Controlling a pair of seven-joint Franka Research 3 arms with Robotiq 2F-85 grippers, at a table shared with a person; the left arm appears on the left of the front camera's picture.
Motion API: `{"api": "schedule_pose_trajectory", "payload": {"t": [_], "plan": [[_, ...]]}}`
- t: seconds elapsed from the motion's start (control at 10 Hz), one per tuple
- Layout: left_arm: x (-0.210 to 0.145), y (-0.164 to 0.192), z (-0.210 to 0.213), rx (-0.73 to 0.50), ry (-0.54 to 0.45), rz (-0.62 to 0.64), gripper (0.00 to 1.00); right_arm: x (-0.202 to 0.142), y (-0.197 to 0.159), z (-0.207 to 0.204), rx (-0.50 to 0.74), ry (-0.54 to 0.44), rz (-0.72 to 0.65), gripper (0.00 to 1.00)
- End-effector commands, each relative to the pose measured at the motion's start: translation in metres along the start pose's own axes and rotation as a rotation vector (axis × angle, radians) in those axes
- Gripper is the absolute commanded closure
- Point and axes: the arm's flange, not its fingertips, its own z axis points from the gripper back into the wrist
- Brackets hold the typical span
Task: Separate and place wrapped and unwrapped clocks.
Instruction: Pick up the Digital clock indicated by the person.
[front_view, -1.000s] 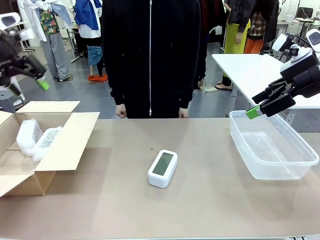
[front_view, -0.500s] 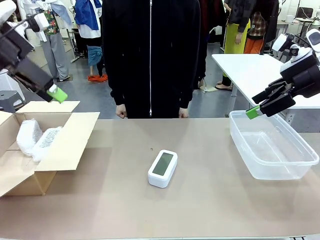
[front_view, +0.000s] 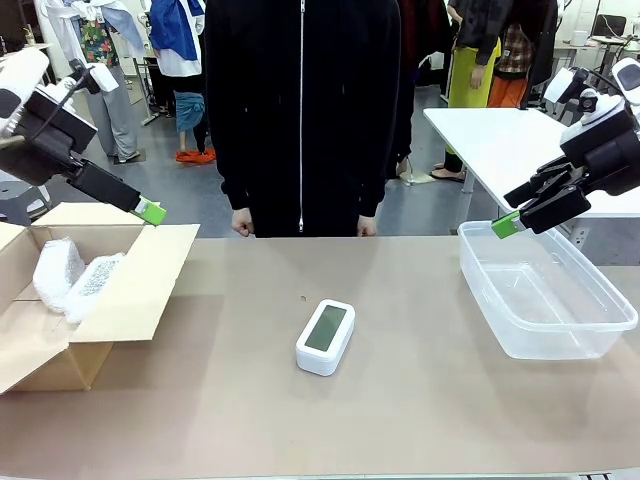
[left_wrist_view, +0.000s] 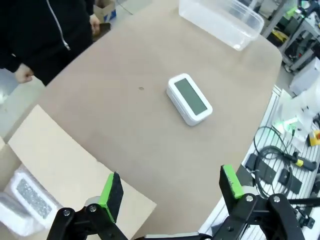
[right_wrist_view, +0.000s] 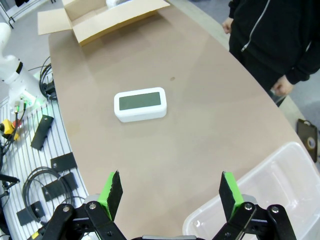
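Observation:
One bare white clock (front_view: 326, 336) with a grey screen lies face up in the middle of the table, also seen in the left wrist view (left_wrist_view: 189, 98) and the right wrist view (right_wrist_view: 140, 104). Two bubble-wrapped clocks (front_view: 58, 268) (front_view: 92, 283) rest inside the open cardboard box (front_view: 135, 290) at the left. My left gripper (front_view: 150, 211) hangs open above the box's right flap, with nothing between its fingers (left_wrist_view: 171, 186). My right gripper (front_view: 507, 225) hovers open and empty over the near left corner of the clear plastic bin (front_view: 545, 290); from its wrist (right_wrist_view: 170, 187) the bare clock lies well ahead.
A person in a black zipped jacket stands at the far edge, hands (front_view: 243, 225) hanging by the table. The cardboard box (left_wrist_view: 75, 165) has its flaps spread wide. The bin (right_wrist_view: 270, 195) holds nothing. Bare tabletop surrounds the middle clock.
My left arm has swung in from the far left, moving right and down until its fingertips hang over the box's right flap. The right arm and the clocks have stayed still.

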Motion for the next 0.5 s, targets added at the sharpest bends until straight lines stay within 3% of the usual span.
{"api": "schedule_pose_trajectory", "payload": {"t": [0.0,0.4], "plan": [[0.0017,-0.0070,0.0120,-0.041,0.048,-0.017,0.00,-0.0001,-0.0027,-0.0034,0.025,-0.026,0.008,0.00],[0.0017,-0.0070,0.0120,-0.041,0.048,-0.017,0.00,-0.0001,-0.0027,-0.0034,0.025,-0.026,0.008,0.00]]}}
